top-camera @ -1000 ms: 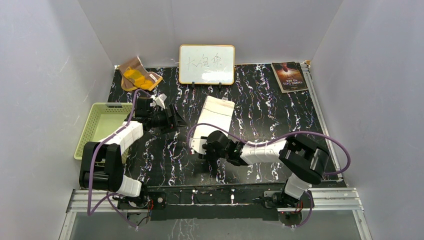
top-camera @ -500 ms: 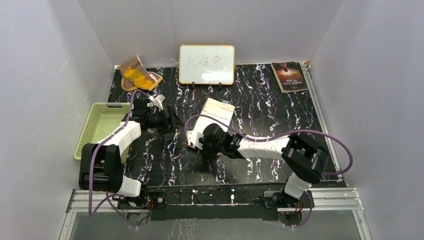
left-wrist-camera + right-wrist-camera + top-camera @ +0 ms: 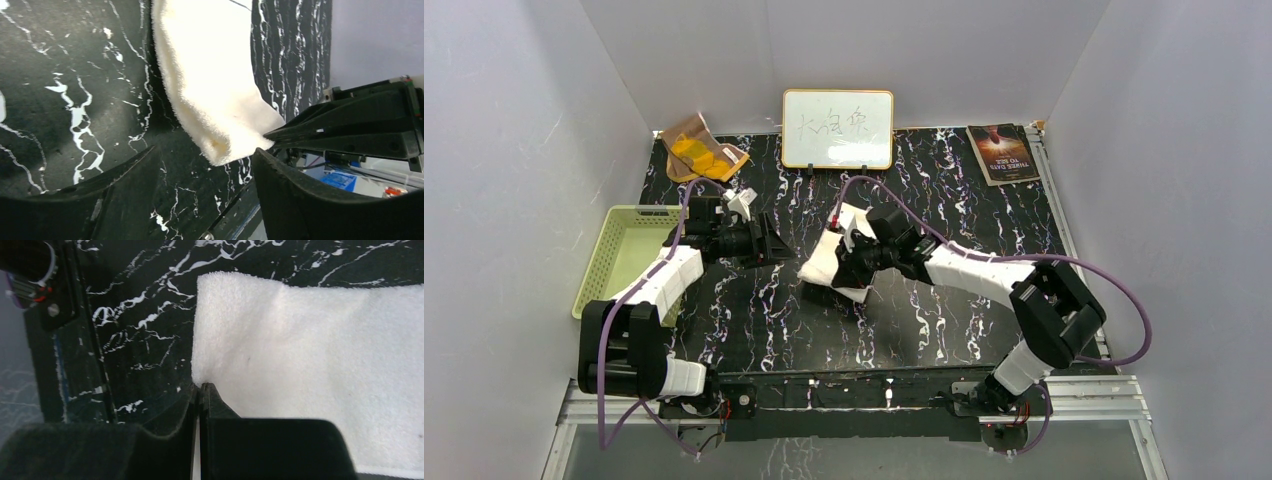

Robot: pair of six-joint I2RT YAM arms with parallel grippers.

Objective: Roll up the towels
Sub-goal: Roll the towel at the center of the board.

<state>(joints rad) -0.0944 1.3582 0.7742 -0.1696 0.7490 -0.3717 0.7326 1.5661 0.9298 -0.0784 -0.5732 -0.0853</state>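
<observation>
Bench [image 3: 964, 320] is black with white veining. Whiteboard [image 3: 838, 128] stands at far centre, booklet [image 3: 1002, 153] at the far right corner, basket [image 3: 602, 262] at the left edge. Orange cloth [image 3: 698, 150] lies crumpled at the far left corner, well apart from both arms. Towel [image 3: 829, 262] sits mid-bench, part folded over on itself, with the right arm reaching across it and hiding its middle and right part. Right claw [image 3: 200, 390] has fingers pressed together, clamped on the towel's [image 3: 320, 355] edge by a corner. Left claw [image 3: 769, 243] hangs just left of the towel, fingers spread wide, holding nothing. In the left wrist view a towel [image 3: 210, 95] corner shows between them; touching or not, cannot tell.
</observation>
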